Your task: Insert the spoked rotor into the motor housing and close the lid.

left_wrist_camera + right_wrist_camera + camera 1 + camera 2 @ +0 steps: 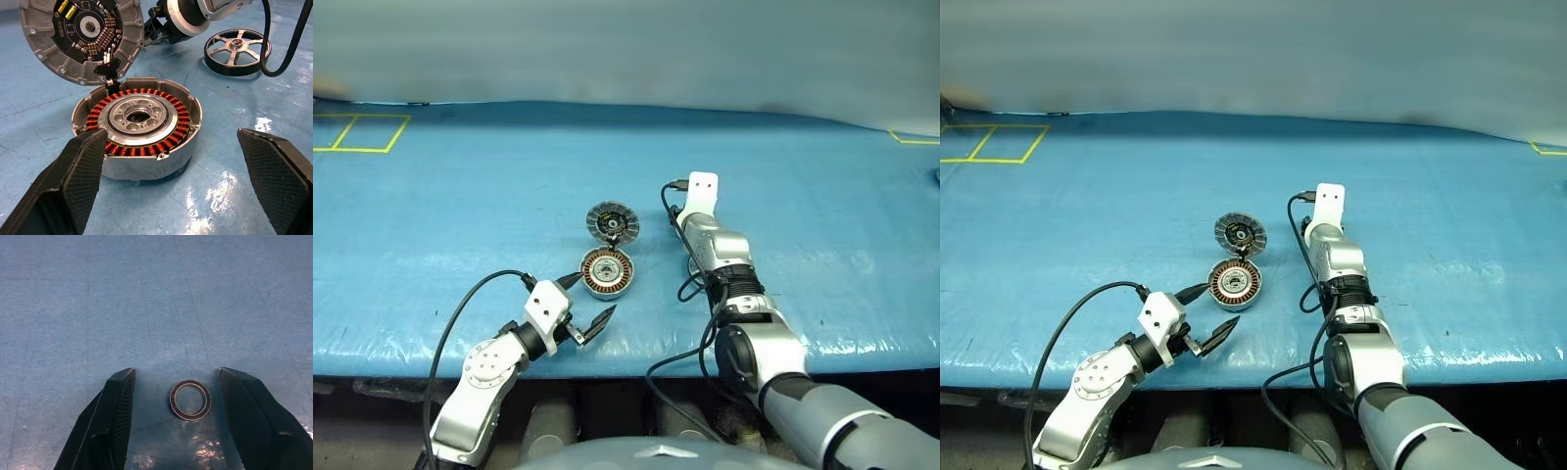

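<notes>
The motor housing point(137, 127) lies open and empty, lid point(80, 36) just behind it. The spoked rotor point(237, 51) lies beside the housing, ungrasped. Both end effectors are spread: left end effector point(171, 181) facing the housing, right end effector point(176, 416) straddling a small black ring point(190, 400); picking up the ring seems next.

Glossy blue plastic table cover point(44, 98), copper-wound grey metal motor housing point(138, 128), silvery metal spoked rotor point(237, 51)

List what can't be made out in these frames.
- Spoked rotor: in the head views the right arm covers it.
- Small black ring between the open right gripper fingers: too small to find in the head views.
- Lid: top cut off by the left wrist view's edge; its outer face is turned away.
- Motor housing: near wall partly behind a left gripper finger.
</notes>
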Robot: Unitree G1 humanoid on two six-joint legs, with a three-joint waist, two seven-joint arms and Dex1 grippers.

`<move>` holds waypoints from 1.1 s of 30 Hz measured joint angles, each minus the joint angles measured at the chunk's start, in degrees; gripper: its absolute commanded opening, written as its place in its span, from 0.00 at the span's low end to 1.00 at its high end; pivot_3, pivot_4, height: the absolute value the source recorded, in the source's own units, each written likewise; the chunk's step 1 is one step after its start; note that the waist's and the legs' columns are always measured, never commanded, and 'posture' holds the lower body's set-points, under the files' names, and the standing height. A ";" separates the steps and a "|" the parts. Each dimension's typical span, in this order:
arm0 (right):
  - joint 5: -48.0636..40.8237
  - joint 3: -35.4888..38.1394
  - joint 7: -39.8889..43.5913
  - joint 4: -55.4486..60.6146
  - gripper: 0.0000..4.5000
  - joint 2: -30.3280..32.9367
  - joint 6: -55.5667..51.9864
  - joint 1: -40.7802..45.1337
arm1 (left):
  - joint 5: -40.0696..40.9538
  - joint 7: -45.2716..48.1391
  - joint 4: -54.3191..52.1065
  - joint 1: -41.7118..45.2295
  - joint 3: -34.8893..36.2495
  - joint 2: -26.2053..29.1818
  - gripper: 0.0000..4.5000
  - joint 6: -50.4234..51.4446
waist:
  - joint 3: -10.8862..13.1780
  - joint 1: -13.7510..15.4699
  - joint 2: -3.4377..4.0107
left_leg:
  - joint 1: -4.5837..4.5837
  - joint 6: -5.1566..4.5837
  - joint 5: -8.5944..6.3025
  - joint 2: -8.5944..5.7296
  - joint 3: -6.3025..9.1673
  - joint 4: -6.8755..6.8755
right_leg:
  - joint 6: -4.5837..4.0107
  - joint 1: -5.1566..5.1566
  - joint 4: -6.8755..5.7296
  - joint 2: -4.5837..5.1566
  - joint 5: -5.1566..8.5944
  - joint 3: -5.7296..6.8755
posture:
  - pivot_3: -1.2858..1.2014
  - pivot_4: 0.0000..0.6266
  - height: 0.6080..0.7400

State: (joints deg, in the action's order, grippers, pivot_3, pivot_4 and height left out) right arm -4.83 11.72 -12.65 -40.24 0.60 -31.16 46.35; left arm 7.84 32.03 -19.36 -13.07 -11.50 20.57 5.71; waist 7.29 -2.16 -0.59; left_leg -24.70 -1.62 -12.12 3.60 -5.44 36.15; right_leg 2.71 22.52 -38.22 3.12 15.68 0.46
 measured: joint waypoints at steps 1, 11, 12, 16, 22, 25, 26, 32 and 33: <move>-0.04 0.02 -0.01 -0.02 0.43 -0.03 0.05 0.00 | 0.00 -0.09 0.00 -0.07 0.00 0.00 1.00 0.00 | 0.00 0.00 0.00 | 0.00 0.00 0.00 0.00 0.00 0.00 | 0.00 0.00 0.00 0.00 0.00 0.00 | 0.52 0.24 1.00; -0.12 -0.25 -0.29 7.16 0.15 -2.11 -2.97 -3.96 | 0.02 -0.24 0.05 0.25 0.21 0.03 1.00 0.00 | -0.01 0.02 -0.01 | 0.00 0.00 0.00 0.01 0.02 0.00 | 0.01 -0.01 -0.01 0.01 -0.01 0.00 | 0.52 0.24 1.00; -0.10 -0.43 -0.26 8.99 0.15 -2.44 -3.91 -4.87 | 0.01 -0.24 0.07 0.39 0.27 0.03 1.00 0.00 | -0.01 0.04 -0.01 | 0.01 0.00 0.00 0.01 0.02 0.00 | 0.01 -0.01 -0.01 0.01 -0.01 0.00 | 0.52 0.24 1.00; -0.02 -2.92 0.45 20.32 0.15 -3.37 -10.34 -10.82 | 0.02 -0.22 0.39 0.46 0.51 0.05 1.00 0.00 | -0.02 0.10 -0.01 | -0.01 0.00 0.00 0.00 0.05 0.00 | 0.01 -0.01 0.00 0.03 -0.01 0.01 | 0.52 0.24 1.00; -1.02 -6.95 4.26 40.12 0.15 -2.52 -23.43 -18.06 | 0.03 -0.09 0.59 0.62 0.70 -0.01 1.00 0.01 | 0.02 0.09 0.03 | -0.06 -0.01 0.00 0.00 0.04 0.00 | 0.01 0.05 -0.01 0.05 0.00 0.01 | 0.52 0.24 1.00; -2.69 -7.84 7.77 50.08 0.15 0.37 -27.83 -19.25 | 0.03 0.08 0.80 0.82 0.67 -0.06 1.00 0.00 | 0.01 0.14 0.03 | -0.06 -0.01 0.00 -0.01 0.06 0.00 | 0.01 0.04 0.03 0.05 0.00 0.03 | 0.52 0.24 1.00; -3.28 -8.03 8.97 53.09 0.15 1.27 -28.84 -19.95 | 0.03 0.10 0.89 0.82 0.71 -0.06 1.00 0.00 | 0.01 0.17 0.02 | -0.06 -0.02 0.00 -0.01 0.08 0.00 | 0.01 0.03 0.04 0.04 0.00 0.04 | 0.52 0.24 1.00; -9.16 -14.87 21.39 68.08 0.15 14.65 -36.12 -27.76 | 0.01 0.02 1.10 0.89 0.87 -0.13 1.00 -0.11 | 0.01 0.45 0.02 | -0.12 -0.05 -0.02 -0.03 0.09 -0.03 | 0.01 0.04 0.13 0.05 0.00 0.04 | 0.52 0.24 1.00; -10.29 -16.45 23.79 70.26 0.15 17.79 -37.02 -28.63 | -0.01 0.02 1.10 0.91 0.85 -0.14 1.00 -0.14 | 0.02 0.45 0.02 | -0.12 -0.05 -0.02 -0.03 0.09 -0.01 | 0.01 0.04 0.14 0.06 0.00 0.04 | 0.52 0.24 1.00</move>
State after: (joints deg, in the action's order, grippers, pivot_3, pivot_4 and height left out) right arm -15.12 -4.74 11.14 30.02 18.40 -68.18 17.72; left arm 7.83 32.04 -18.25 -12.16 -10.65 20.43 5.57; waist 7.30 -1.71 -0.57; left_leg -24.82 -1.67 -12.14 3.57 -5.35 36.14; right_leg 2.72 22.56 -38.08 3.18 15.68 0.50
